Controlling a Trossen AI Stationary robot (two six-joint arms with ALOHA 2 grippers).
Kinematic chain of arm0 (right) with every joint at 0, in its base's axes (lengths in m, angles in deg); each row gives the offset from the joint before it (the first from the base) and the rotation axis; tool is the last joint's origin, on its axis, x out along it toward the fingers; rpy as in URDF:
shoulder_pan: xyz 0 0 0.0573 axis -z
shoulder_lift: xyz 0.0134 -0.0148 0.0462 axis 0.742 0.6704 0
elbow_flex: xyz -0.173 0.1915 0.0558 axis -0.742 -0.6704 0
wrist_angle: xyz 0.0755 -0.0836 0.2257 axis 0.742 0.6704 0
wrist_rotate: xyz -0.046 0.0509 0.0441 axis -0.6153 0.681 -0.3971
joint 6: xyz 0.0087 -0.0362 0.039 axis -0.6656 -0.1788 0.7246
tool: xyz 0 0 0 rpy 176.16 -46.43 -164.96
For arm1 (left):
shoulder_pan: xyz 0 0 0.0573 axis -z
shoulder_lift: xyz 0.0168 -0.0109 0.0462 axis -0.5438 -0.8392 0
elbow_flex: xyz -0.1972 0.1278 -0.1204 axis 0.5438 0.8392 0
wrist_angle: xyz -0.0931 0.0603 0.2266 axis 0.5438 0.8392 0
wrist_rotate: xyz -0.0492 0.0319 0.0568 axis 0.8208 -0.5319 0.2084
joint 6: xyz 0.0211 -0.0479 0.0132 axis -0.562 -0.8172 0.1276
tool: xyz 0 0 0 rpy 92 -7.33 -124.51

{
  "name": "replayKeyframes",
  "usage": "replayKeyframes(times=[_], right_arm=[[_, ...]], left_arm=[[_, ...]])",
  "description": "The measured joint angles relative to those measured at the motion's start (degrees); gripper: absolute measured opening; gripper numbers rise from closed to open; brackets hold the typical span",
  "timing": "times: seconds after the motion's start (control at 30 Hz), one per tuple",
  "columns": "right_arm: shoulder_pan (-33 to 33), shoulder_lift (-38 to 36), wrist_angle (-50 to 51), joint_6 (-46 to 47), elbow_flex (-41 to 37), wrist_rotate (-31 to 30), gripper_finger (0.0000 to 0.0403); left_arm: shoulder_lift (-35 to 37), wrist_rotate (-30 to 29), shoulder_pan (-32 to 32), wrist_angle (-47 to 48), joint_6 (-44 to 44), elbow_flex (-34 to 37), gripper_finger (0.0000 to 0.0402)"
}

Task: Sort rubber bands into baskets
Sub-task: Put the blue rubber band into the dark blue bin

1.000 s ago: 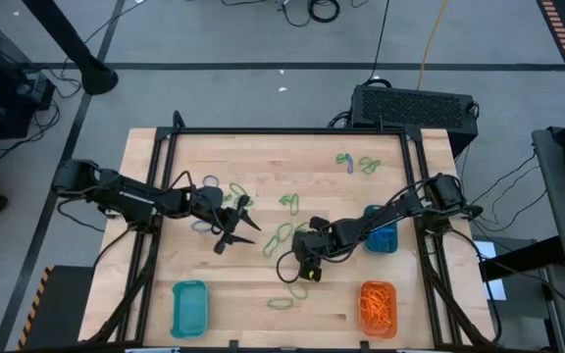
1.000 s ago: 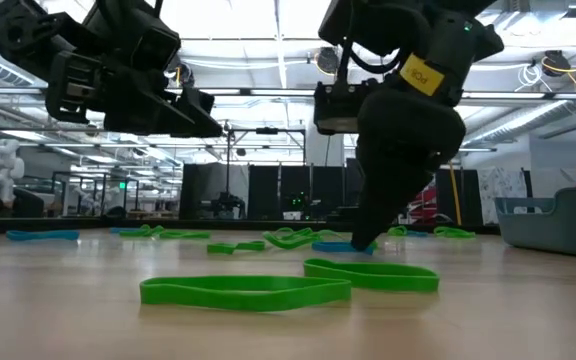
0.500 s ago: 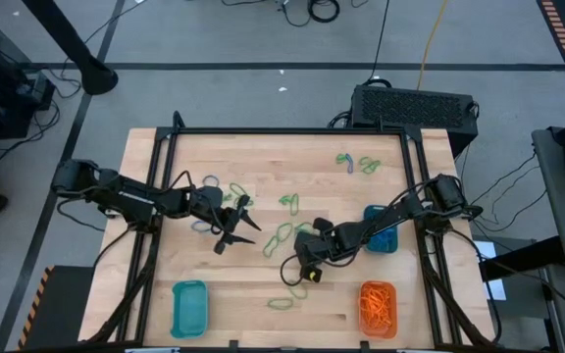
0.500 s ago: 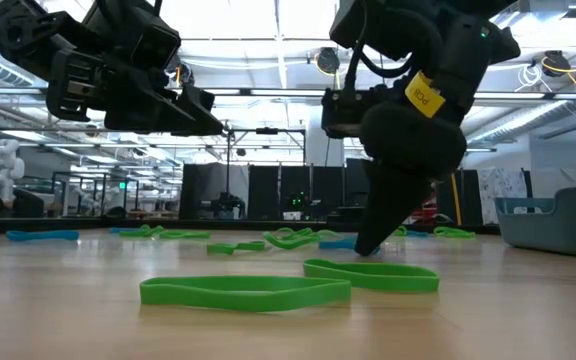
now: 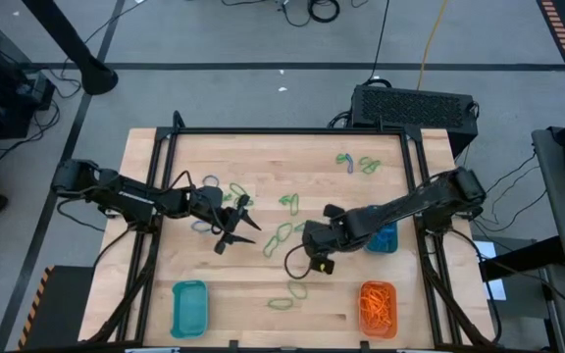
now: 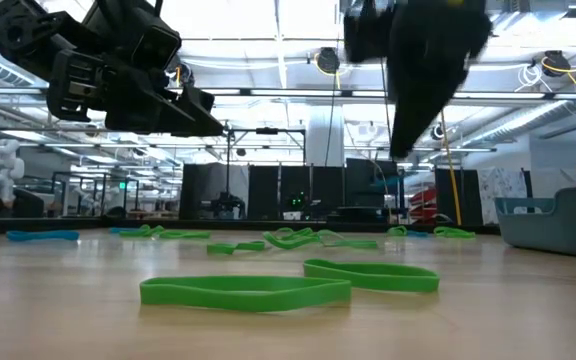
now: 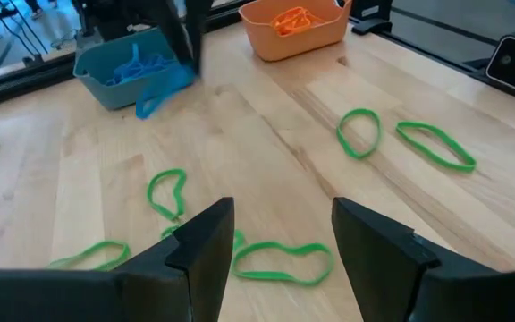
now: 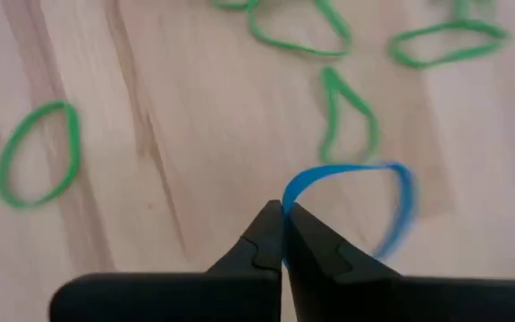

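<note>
Right pincer (image 8: 282, 215) is clenched on a blue band (image 8: 378, 192), which dangles above the bench (image 5: 263, 157). Carry it high and level to the blue basket (image 5: 383, 238) nearby, then release low. Left pincer (image 7: 280, 241) waits released.

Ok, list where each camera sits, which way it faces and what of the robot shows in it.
High view: above the table, looking straight down; both arms show.
Low view: at table-top height, looking level across green rubber bands; both arms hang from above.
Left wrist view: on the left arm, past its open left gripper toward the orange basket.
Right wrist view: on the right arm, looking down; right gripper shut on a blue rubber band.
Shared: the left wrist view also shows that blue rubber band, dangling beside the blue basket.
</note>
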Motion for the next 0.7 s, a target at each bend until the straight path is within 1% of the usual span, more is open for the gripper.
replayKeyframes(times=[0.07,0.17,0.33,0.47,0.57,0.7], right_arm=[[0.0,-2.4,4.4,1.0,1.8,0.0,0.0001],[0.0,-6.0,11.0,3.0,2.4,-0.1,0.0001],[0.0,-10.8,24.7,9.4,2.5,-3.0,0.0001],[0.0,-11.9,34.9,15.5,2.4,-3.1,0.0000],[0.0,-11.9,39.1,17.6,2.4,-2.8,0.0000],[-0.1,-11.9,37.9,17.7,-0.1,-0.1,0.0000]], left_arm=[[0.1,0.0,0.0,0.1,-1.3,0.0,0.0199],[1.7,-1.2,-0.3,1.6,-2.5,0.0,0.0199],[8.2,-7.0,-1.1,10.7,-2.7,-0.1,0.0199],[15.2,-12.7,-1.1,19.2,-2.8,-0.1,0.0199],[20.7,-16.7,-1.1,25.4,-2.8,-0.1,0.0199],[27.9,-19.6,-1.1,31.9,-3.9,-0.1,0.0199]])
